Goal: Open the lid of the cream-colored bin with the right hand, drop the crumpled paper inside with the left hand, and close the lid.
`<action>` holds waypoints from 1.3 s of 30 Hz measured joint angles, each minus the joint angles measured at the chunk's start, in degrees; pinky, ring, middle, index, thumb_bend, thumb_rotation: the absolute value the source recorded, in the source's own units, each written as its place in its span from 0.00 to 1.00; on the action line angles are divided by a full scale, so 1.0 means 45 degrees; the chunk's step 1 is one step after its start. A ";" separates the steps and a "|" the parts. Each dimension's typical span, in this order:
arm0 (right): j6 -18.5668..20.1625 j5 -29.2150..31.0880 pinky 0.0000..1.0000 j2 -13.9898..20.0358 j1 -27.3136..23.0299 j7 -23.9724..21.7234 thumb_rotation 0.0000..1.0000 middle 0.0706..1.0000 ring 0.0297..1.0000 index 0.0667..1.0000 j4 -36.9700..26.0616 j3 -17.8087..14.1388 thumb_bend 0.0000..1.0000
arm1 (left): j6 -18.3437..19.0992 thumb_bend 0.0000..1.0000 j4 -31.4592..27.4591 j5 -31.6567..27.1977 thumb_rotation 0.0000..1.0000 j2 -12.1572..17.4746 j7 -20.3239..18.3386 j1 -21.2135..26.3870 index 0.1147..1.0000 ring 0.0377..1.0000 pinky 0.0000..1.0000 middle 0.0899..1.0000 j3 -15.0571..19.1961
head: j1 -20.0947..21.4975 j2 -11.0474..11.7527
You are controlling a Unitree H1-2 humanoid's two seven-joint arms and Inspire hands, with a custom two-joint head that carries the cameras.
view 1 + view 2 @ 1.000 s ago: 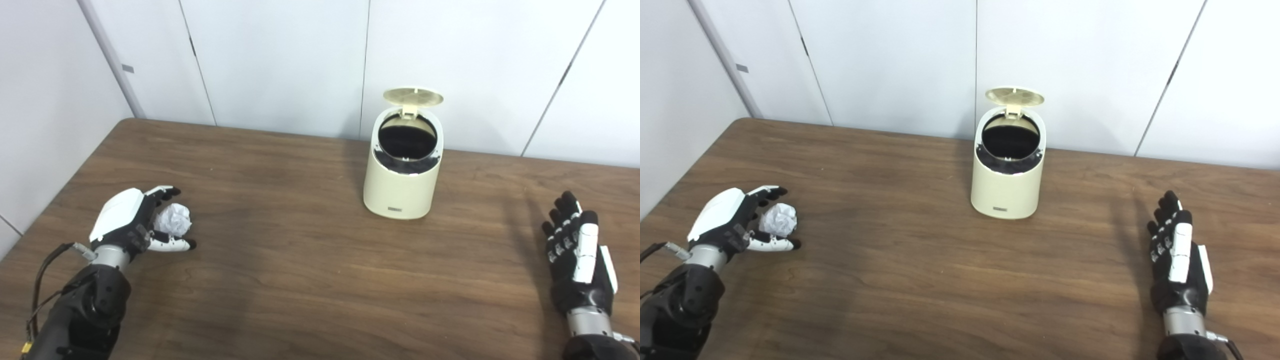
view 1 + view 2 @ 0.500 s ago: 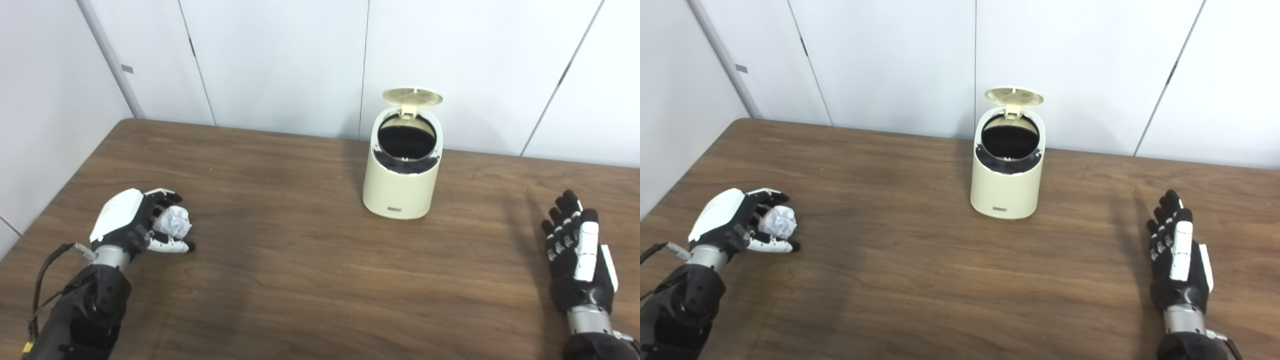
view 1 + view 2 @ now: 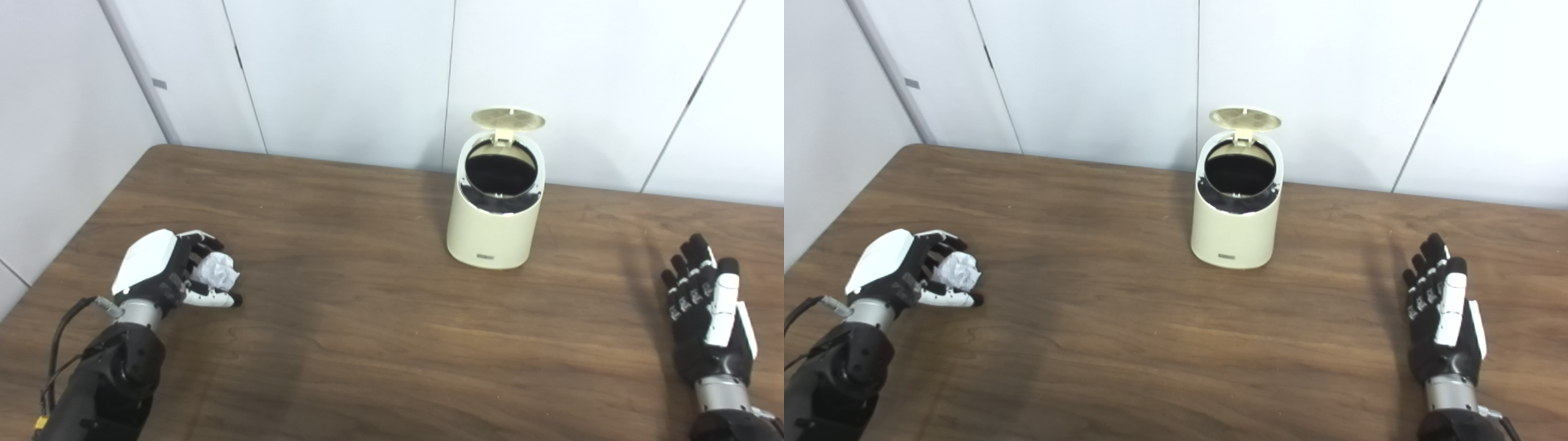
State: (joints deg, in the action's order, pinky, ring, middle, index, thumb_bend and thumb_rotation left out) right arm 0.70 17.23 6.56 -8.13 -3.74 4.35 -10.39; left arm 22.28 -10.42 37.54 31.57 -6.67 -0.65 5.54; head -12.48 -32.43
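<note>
The crumpled paper sits low at the near left of the counter, inside the curl of my left robot hand, whose fingers are wrapped around it with the thumb underneath; I judge it gripped but not yet lifted. Well apart, toward the far side, the cream-colored bin stands with its lid tipped up and the dark mouth exposed, so the opening step looks done. Carrying, dropping and closing remain. My right robot hand rests empty, fingers extended and slightly apart, near the right edge.
</note>
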 measured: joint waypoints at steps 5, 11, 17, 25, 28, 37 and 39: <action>0.0097 -0.0002 1.00 -0.0010 0.0085 -0.0009 1.00 0.99 1.00 0.97 -0.0111 -0.0018 0.46 | -0.0210 0.50 0.0366 -0.0280 0.00 -0.0054 0.0175 0.0114 0.51 0.38 0.44 0.43 0.0118 | 0.0137 -0.0078; 0.0074 -0.0032 1.00 -0.0009 0.0085 0.0000 1.00 0.99 1.00 0.97 -0.0110 -0.0054 0.45 | -0.0211 0.50 0.0375 -0.0304 0.00 -0.0178 0.0404 0.0130 0.44 0.38 0.44 0.44 0.0114 | 0.0196 -0.0098; 0.0022 -0.0046 1.00 -0.0007 0.0086 -0.0001 1.00 0.98 1.00 0.96 -0.0107 -0.0067 0.46 | -0.0214 0.50 0.0372 -0.0243 0.00 -0.0253 0.0498 0.0131 0.42 0.39 0.46 0.45 0.0106 | 0.0273 -0.0098; -0.0009 -0.0084 1.00 -0.0006 0.0086 -0.0010 1.00 0.98 1.00 0.97 -0.0084 -0.0066 0.46 | -0.0229 0.50 0.0373 -0.0217 0.00 -0.0390 0.0712 0.0131 0.42 0.38 0.44 0.45 0.0082 | 0.0605 -0.0137; -0.0006 -0.0085 1.00 -0.0010 0.0086 -0.0004 1.00 0.98 0.99 0.97 -0.0084 -0.0066 0.45 | -0.0281 0.50 0.0373 -0.0229 0.00 -0.0467 0.0872 0.0131 0.40 0.42 0.48 0.47 0.0050 | 0.0703 -0.0137; -0.0017 -0.0102 1.00 -0.0011 0.0041 -0.0009 1.00 0.99 1.00 0.98 -0.0030 -0.0052 0.44 | -0.0773 0.50 0.0303 -0.0273 0.00 -0.0590 0.1108 0.0282 0.40 0.43 0.48 0.46 0.0054 | 0.0859 0.0020; -0.0046 -0.0153 1.00 -0.0011 -0.0016 -0.0006 1.00 0.99 1.00 0.96 0.0041 -0.0041 0.47 | -0.0769 0.50 0.0000 -0.0267 0.00 -0.0722 0.1107 0.0306 0.42 0.40 0.44 0.45 0.0049 | 0.0879 0.0039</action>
State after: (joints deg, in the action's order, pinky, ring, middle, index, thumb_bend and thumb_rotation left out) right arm 0.49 16.54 6.50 -8.21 -3.77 4.54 -10.58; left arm 18.82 -10.43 36.33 28.32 -1.69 0.73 5.76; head -8.53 -32.26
